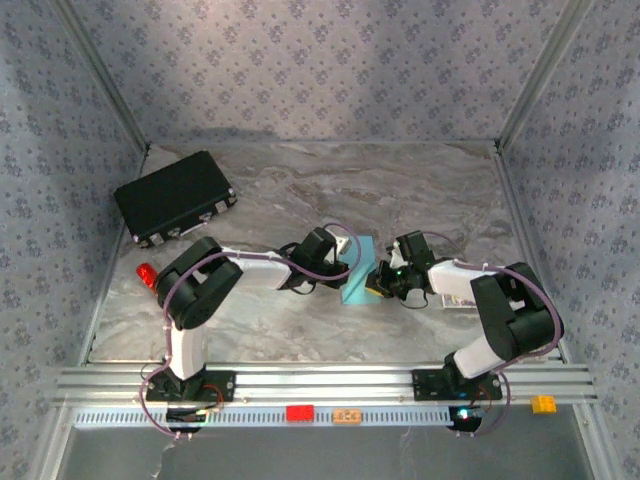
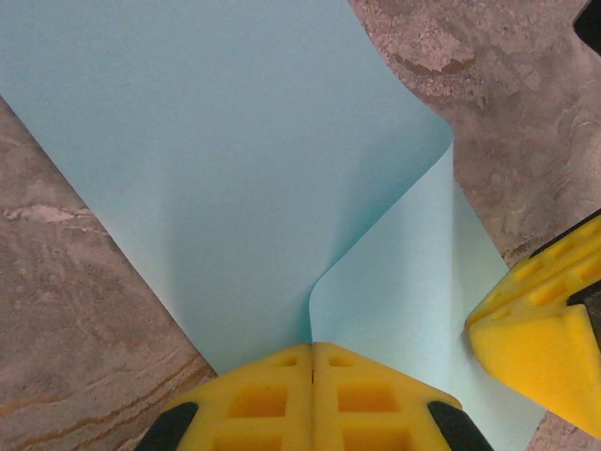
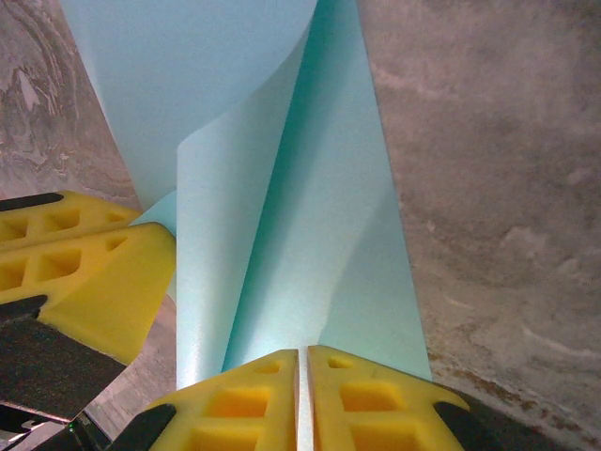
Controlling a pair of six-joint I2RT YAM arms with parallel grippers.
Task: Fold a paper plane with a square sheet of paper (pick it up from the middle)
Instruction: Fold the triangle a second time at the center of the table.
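The left gripper (image 2: 313, 352) is pinching an edge of the square sheet of paper (image 2: 216, 141), with its yellow fingers pressed together on it. The right gripper (image 3: 302, 357) has another edge between its fingers, not yet closed tight on the sheet. The paper is curling over itself between both grippers, near the middle of the marble table (image 1: 400, 190), well apart from the black case (image 1: 175, 197)
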